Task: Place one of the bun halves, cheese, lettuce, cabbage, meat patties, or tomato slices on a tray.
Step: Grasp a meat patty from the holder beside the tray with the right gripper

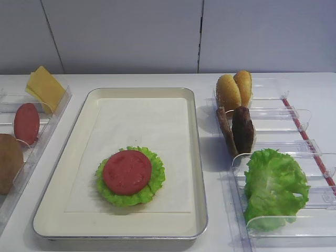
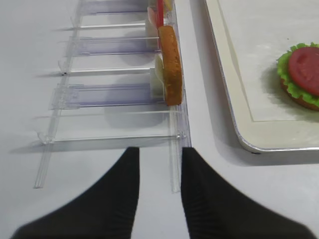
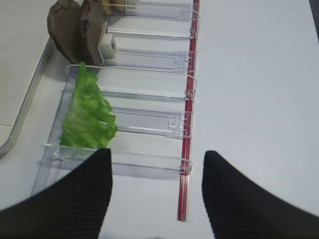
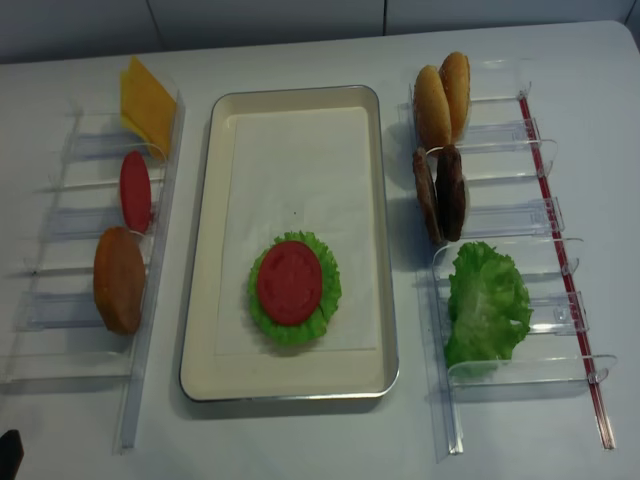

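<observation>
The tray sits in the middle of the table. On it, in the lower part, lies a green lettuce leaf with a red tomato slice flat on top. In the left wrist view a bit of bun shows under the leaf, so a burger is being built.

On the right side of the high views is a clear rack. It holds two bun halves at the top, two meat patties standing on edge below them, and more lettuce near the bottom. On the left is another rack with the cheese at the top, one tomato slice in the middle and a bun half lower down.

The right claw is at the bottom of its own camera view, with its two fingers wide apart and nothing between them. It hangs short of the near end of the right rack. The left claw is at the bottom of its view, fingers a little apart and holding nothing, over the near end of the left rack.

I think a meat patty may come next. The two patties lean close together, so the claw could grab both, or knock one over. It could also bump the thin rack wall and push the rack. The lettuce is floppy and could slip out.
</observation>
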`<state>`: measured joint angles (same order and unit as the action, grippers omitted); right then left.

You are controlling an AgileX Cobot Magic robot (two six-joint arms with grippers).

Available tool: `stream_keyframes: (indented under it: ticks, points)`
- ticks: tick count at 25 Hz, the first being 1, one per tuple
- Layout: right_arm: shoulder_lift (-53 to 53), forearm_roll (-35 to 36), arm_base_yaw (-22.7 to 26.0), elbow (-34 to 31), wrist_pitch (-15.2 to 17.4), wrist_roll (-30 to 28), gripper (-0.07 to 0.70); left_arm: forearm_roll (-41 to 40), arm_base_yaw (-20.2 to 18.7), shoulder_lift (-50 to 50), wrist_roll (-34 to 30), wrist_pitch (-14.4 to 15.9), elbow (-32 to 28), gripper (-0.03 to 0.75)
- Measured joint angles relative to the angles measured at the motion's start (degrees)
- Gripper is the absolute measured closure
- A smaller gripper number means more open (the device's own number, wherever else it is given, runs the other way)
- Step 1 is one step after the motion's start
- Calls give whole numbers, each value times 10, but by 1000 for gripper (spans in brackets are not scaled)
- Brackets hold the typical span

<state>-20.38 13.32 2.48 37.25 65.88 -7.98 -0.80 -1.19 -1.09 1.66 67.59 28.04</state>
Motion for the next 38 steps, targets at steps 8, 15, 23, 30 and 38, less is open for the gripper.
stream_keyframes:
  ticks: [8, 15, 23, 30, 38]
  points:
    - [-216, 122, 0, 138, 37, -51, 212, 0, 0, 0, 0, 0, 0, 518]
    - [-350, 105, -69, 241, 46, -3, 212, 0, 0, 0, 0, 0, 0, 518]
    - [-496, -74, -289, 314, 28, 254, 206, 0, 0, 0, 0, 0, 0, 518]
    - [-631, -106, -343, 389, 38, 310, 135, 0, 0, 0, 0, 0, 0, 518]
    - [-709, -106, -344, 414, -28, 304, 132, 0, 0, 0, 0, 0, 0, 518]
